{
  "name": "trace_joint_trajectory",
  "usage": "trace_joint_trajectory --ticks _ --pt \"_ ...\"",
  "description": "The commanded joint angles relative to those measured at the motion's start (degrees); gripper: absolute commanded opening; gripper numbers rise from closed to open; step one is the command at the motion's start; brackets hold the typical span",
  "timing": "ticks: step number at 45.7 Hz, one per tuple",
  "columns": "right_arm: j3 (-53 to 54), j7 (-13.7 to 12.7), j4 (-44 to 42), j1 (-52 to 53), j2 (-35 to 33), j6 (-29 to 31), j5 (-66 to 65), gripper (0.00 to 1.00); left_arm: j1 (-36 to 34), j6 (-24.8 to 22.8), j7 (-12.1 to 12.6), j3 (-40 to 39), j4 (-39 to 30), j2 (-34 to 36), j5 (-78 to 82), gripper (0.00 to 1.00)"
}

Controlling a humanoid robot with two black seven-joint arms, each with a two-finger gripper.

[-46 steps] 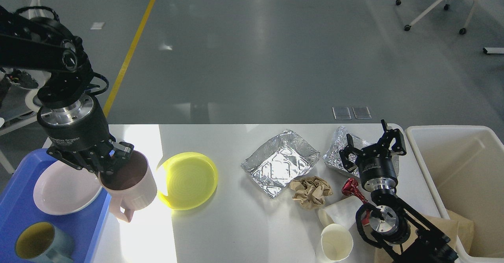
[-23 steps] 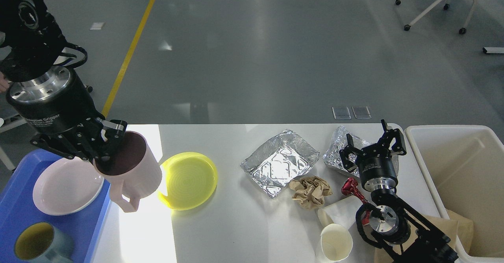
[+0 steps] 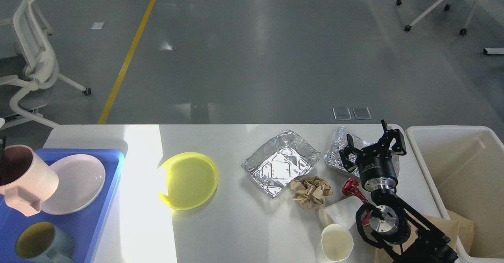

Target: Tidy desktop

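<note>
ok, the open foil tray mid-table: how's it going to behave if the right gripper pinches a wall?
The foil tray looks thin and creased, so the pinched wall will probably crumple. It appears empty, hence likely very light and apt to slide on the smooth desktop if pushed. Rolling seems unlikely: flat bottom.

Right arm [image 3: 397, 231] enters from the lower right edge and rises to a silver wrist collar, ending in the right gripper [image 3: 372, 144], whose two black fingers [image 3: 393, 137] point away from the viewer and stand spread apart, empty. The left gripper lies outside the view.
</note>
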Motion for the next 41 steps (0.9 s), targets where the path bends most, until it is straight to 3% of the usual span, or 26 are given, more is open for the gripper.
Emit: trace_joint_trajectory --ticks 1,11,17,25,32,41 --pt "0.0 0.0 0.0 0.0 0.0 0.0 0.0 1.00 6.2 0.0 -0.2 -2.2 7.9 6.3 3.3 0.05" --pt "0.0 0.0 0.0 -0.1 0.0 0.0 0.0 1.00 22.7 0.0 -0.4 -11.8 19.3 11.2 5.9 0.05" --pt "0.0 0.0 0.0 0.0 -0.1 0.0 0.0 1.00 36.9 0.0 -1.3 -22.6 26.2 10.7 7.2 0.05" --pt "0.0 0.0 0.0 0.0 0.0 0.0 0.0 1.00 50.0 0.0 -1.4 -34.7 32.4 10.6 9.0 0.05" --pt "0.0 0.0 0.0 0.0 0.0 0.0 0.0 1.00 54.1 0.0 -2.0 -38.7 33.9 10.4 9.0 0.05" --pt "0.0 0.0 0.0 -0.1 0.0 0.0 0.0 1.00 57.8 0.0 -8.4 -39.0 37.2 7.7 10.0 0.05"
